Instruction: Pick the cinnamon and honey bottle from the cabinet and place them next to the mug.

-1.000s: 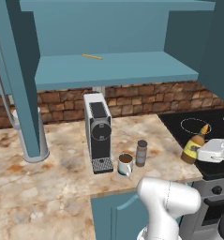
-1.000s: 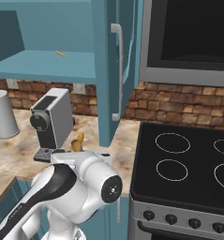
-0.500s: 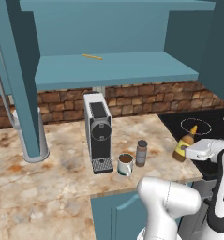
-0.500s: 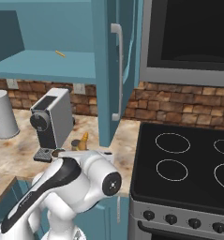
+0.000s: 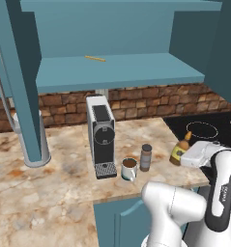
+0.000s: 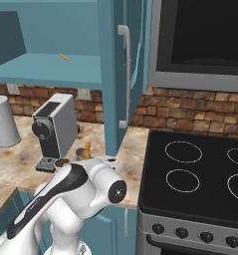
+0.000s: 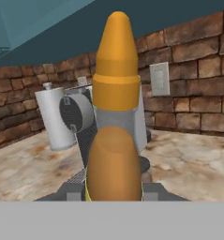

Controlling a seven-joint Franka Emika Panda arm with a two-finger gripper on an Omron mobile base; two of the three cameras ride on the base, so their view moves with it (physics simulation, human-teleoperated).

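- The end effector (image 5: 184, 157) is closed on the small amber-brown honey bottle (image 5: 180, 150) with its yellow label and orange pointed cap, holding it tilted low over the marbled stone desk (image 5: 49, 183).
- Left of it stands the brown cylindrical cinnamon jar (image 5: 146, 157) with a dark grey lid, just beside the small white mug (image 5: 129, 169) of brown liquid.
- Behind the mug stands a grey coffee machine (image 5: 101, 135).
- The teal-blue open cabinet (image 5: 122, 72) hangs above.

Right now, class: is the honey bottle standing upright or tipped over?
Neither: the honey bottle has its orange cap leaning toward the gripper, base a little above the counter, gripper closed on it.
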